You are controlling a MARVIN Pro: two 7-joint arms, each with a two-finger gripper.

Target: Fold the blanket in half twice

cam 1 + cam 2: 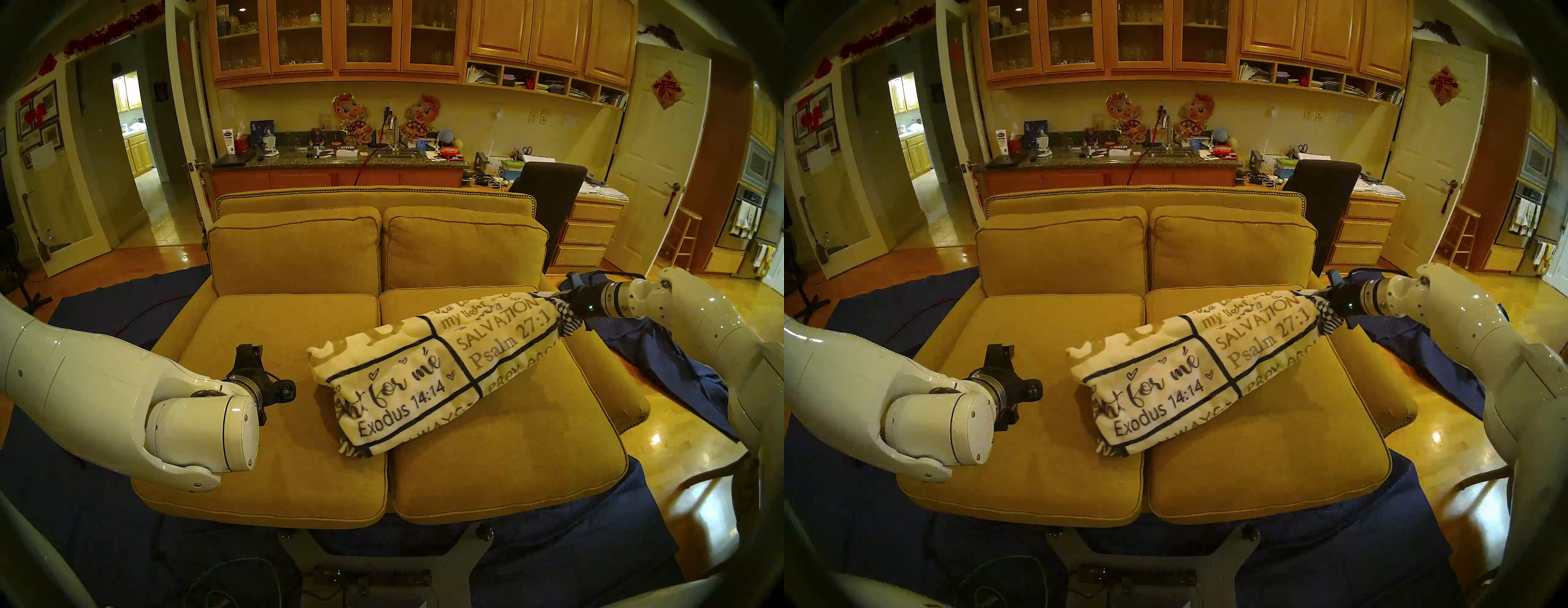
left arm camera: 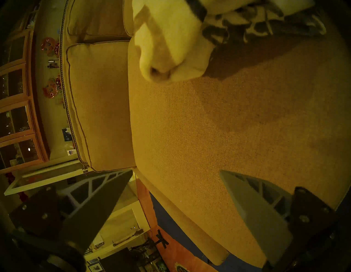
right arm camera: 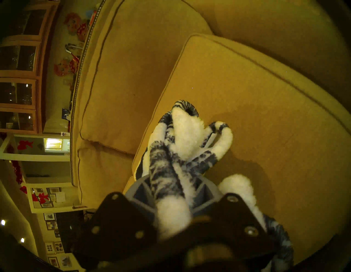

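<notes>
- The blanket (image 1: 428, 373) lay bunched into a long roll on the mustard sofa (image 1: 297, 250), slanting across the sofa's right seat cushion (image 1: 500, 446).
- Its lower end overlapped the seam between the sofa's two seat cushions, toward the sofa's front edge, and rested there.
- Its upper end rose toward the sofa's right arm, gathered to a narrow neck with the checkered edge showing.
- The right pincer (image 1: 566, 308) was clamped on that checkered end just above the sofa's right arm; the right wrist view showed plush cream and navy folds (image 3: 171, 171) squeezed between its grey fingers (image 3: 140, 191), with more fleece spilling out behind them.
- Printed panels faced up along the roll, reading "Exodus 14:14" at the end nearer the sofa's front and "Psalm 27:1" nearer the held end.
- The left pincer (image 1: 248, 352) hung over the sofa's left seat cushion (image 1: 263, 467), apart from the blanket, its jaws spread wide and holding nothing.
- In the left wrist view its two fingers (image 2: 256, 214) stood far apart over bare cushion fabric, with the blanket's rounded end (image 2: 171, 47) at the far side of that cushion.
- A dark blue cloth (image 1: 662, 352) lay on the floor to the right of the sofa's right arm.
- More dark blue cloth (image 1: 127, 297) covered the floor left of and in front of the sofa.
</notes>
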